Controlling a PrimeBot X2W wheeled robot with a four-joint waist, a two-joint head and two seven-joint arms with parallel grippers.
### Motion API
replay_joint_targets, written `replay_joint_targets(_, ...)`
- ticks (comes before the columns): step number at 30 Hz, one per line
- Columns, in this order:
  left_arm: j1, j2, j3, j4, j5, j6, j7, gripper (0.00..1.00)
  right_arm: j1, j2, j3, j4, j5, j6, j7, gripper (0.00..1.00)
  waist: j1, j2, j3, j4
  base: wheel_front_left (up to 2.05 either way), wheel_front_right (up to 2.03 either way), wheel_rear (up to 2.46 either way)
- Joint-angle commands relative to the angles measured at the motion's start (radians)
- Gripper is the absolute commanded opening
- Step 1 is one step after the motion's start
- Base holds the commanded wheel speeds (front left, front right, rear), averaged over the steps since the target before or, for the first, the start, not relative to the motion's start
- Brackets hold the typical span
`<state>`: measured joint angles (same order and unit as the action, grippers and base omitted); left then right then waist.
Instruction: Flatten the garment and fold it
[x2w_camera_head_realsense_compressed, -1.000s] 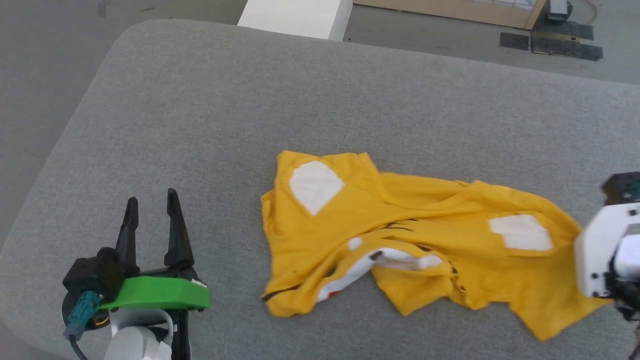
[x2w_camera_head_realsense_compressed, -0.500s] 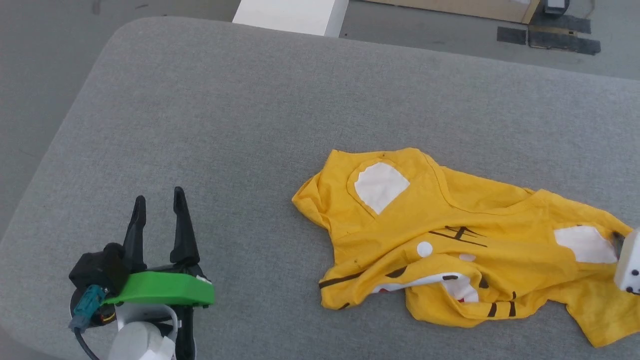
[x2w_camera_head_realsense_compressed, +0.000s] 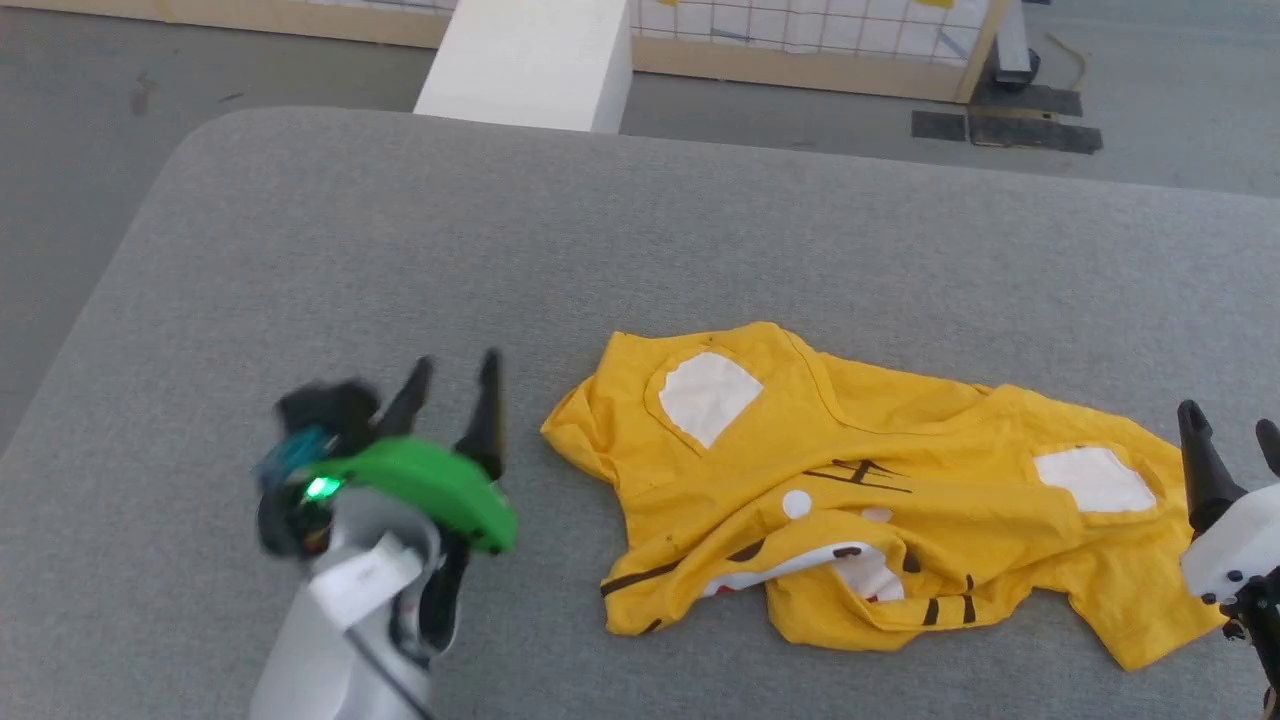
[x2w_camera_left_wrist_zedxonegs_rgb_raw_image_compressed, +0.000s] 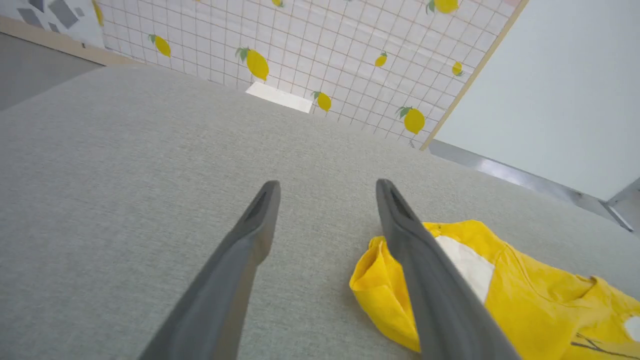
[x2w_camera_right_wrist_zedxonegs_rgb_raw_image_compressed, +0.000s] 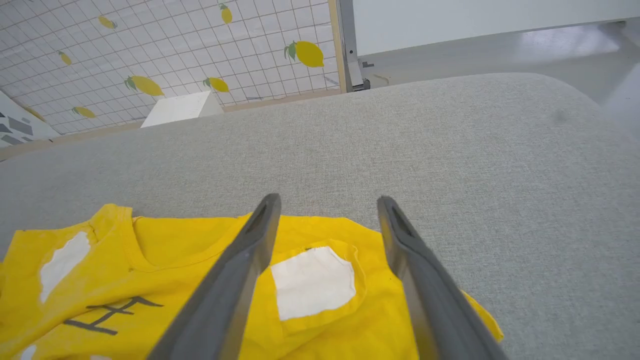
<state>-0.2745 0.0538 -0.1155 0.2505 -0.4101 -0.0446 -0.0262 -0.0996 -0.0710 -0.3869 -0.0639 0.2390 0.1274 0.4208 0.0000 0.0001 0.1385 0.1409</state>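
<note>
Left tool (x2w_camera_head_realsense_compressed: 458, 360) and right tool (x2w_camera_head_realsense_compressed: 1228, 420), fingers apart, flank the rumpled mustard-yellow cotton T-shirt (x2w_camera_head_realsense_compressed: 900, 500) on the grey fabric bench (x2w_camera_head_realsense_compressed: 500, 220), seemingly to spread it.

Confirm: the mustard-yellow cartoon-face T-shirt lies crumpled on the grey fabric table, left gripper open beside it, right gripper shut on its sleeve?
No. The right gripper is open, holding nothing: the right wrist view shows its fingers apart above the mustard-yellow cartoon-face T-shirt. The rest stands: it lies crumpled on the grey fabric table, left gripper open beside it.
</note>
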Motion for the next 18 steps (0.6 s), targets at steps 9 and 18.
replay_joint_targets(9,-0.309,0.059,-0.174,0.248,0.055,0.072,0.756,1.0,-0.004,0.017,0.059,-0.041,0.005,0.003,-0.008,1.0,0.0,-0.0001,0.083,-0.096,0.0,0.0,0.0)
replay_joint_targets(18,-0.303,0.052,-0.173,0.211,0.006,0.064,0.828,0.0,-0.015,0.019,0.05,-0.027,-0.003,0.003,-0.027,1.0,0.0,-0.0001,0.102,-0.09,0.0,0.0,0.0)
